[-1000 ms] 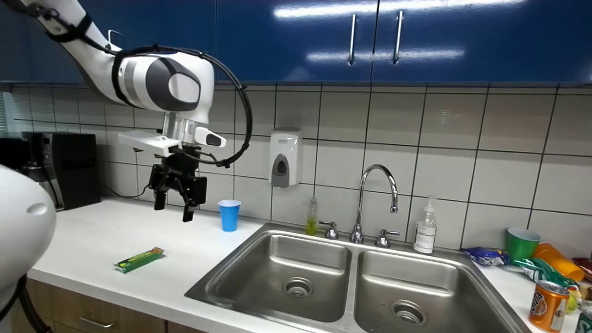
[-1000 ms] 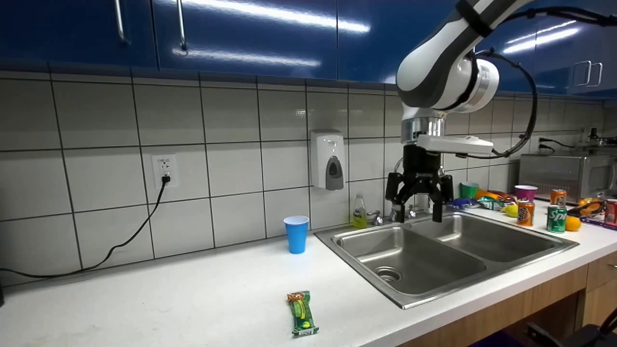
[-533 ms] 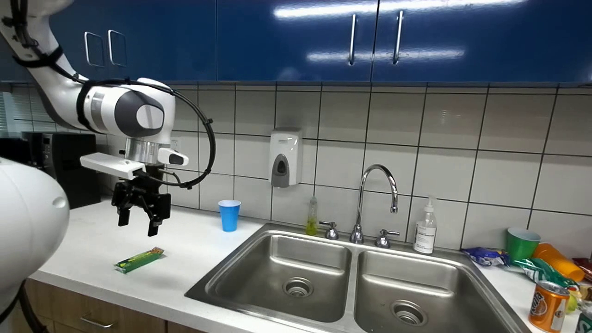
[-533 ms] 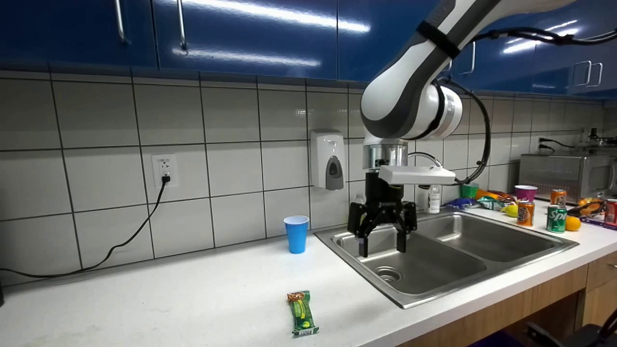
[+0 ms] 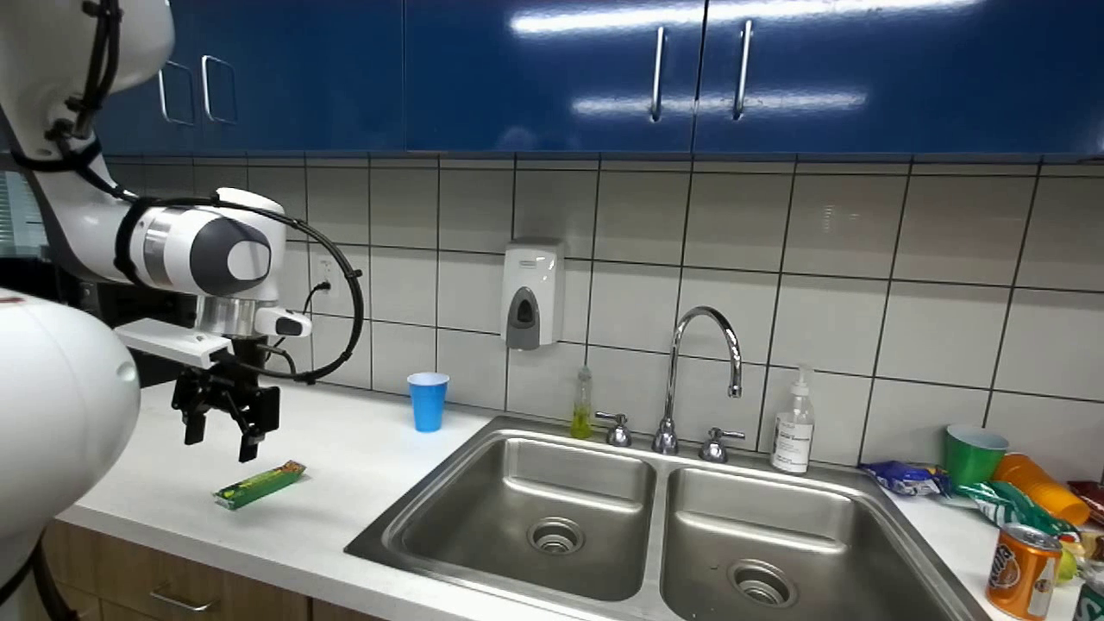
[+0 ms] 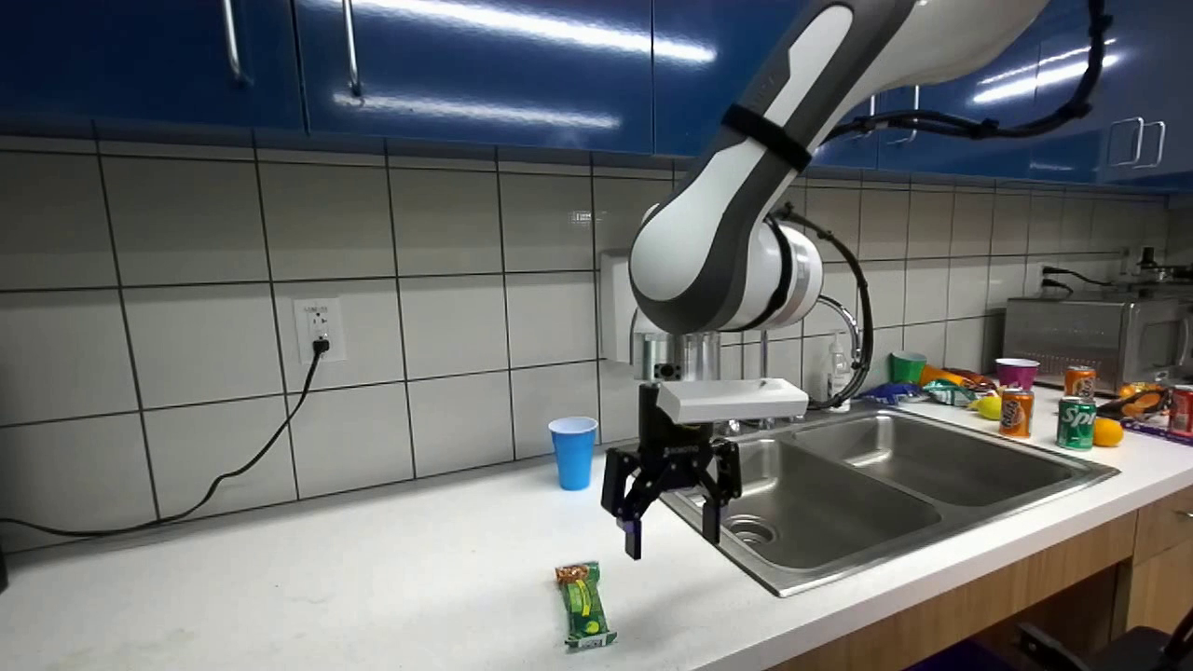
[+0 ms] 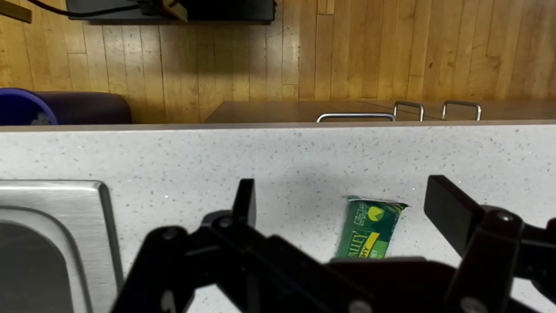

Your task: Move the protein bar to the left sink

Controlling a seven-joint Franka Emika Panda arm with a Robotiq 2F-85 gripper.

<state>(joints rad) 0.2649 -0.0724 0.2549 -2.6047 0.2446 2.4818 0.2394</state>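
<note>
Your pincer hangs at the left in an exterior view, above the tabletop, its 2 fingers well apart in the wrist view and holding nothing. Rightward, near but not touching it, the green-wrapped VALLEY bar lies flat on that tabletop. Further right stands a blue cup, then your goal, the left sink. I judge 0 steps done, with 5 ahead of you: descend, grasp, lift, carry across, release.
</note>
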